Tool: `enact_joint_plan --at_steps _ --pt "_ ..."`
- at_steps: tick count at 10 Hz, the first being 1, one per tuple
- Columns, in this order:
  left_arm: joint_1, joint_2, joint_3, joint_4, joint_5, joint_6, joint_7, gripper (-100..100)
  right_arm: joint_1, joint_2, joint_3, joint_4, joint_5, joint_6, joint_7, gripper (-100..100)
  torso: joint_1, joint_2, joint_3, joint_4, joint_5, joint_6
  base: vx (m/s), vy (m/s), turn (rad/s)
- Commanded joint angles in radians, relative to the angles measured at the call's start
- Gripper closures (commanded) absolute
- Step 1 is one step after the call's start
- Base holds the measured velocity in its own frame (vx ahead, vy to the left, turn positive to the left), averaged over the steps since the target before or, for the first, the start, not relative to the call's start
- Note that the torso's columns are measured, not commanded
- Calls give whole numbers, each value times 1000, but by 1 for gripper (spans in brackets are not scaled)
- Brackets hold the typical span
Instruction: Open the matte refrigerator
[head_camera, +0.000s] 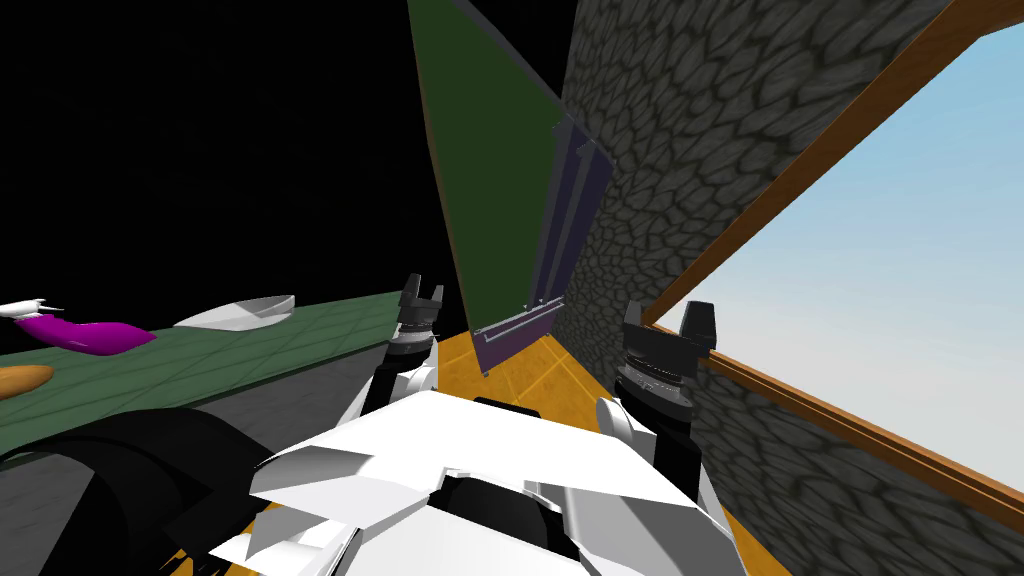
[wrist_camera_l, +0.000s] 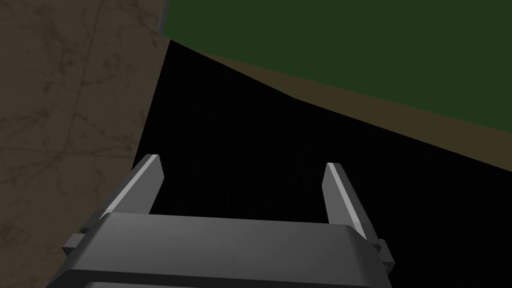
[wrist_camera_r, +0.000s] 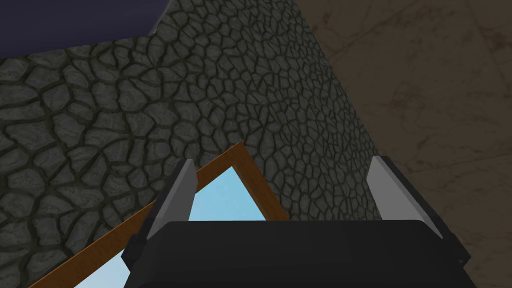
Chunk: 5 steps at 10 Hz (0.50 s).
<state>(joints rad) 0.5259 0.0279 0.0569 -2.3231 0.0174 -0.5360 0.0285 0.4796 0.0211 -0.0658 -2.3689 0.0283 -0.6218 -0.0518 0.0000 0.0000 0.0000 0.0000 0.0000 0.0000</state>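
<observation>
- The tall, dark purple matte refrigerator (head_camera: 565, 240) with thin grey bar handles stands ahead of me on the orange tiled floor (head_camera: 520, 375), between a flat dark green panel (head_camera: 480, 170) and the grey stone wall (head_camera: 680, 150)
- My left claw (head_camera: 423, 291) hangs wide open and empty near the green tabletop's (head_camera: 300, 340) end edge
- My right claw (head_camera: 668, 325) is spread just as wide, holding nothing, beside the wood-framed window (head_camera: 880, 250)

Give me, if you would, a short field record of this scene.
refrigerator: dark purple, pale bar handles, doors look shut, ahead beside the stone wall
left gripper: open, empty, short of the refrigerator
right gripper: open, empty, beside the window
counter: dark green, on my left, bearing a white bowl and a purple item
</observation>
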Motion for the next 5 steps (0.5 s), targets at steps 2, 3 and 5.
enact_joint_plan --at_steps 2,3,5 --pt "0 0 0 0 0 0 0 0 0 0 0 0 0 0 0 0 0 104 -209 105 0 0 0 0 0" --pt "0 0 0 0 0 0 0 0 0 0 0 0 0 0 0 0 0 175 -351 176 0 0 0 0 0" --pt "0 0 0 0 0 0 0 0 0 0 0 0 0 0 0 0 0 322 -644 322 0 0 0 0 0"
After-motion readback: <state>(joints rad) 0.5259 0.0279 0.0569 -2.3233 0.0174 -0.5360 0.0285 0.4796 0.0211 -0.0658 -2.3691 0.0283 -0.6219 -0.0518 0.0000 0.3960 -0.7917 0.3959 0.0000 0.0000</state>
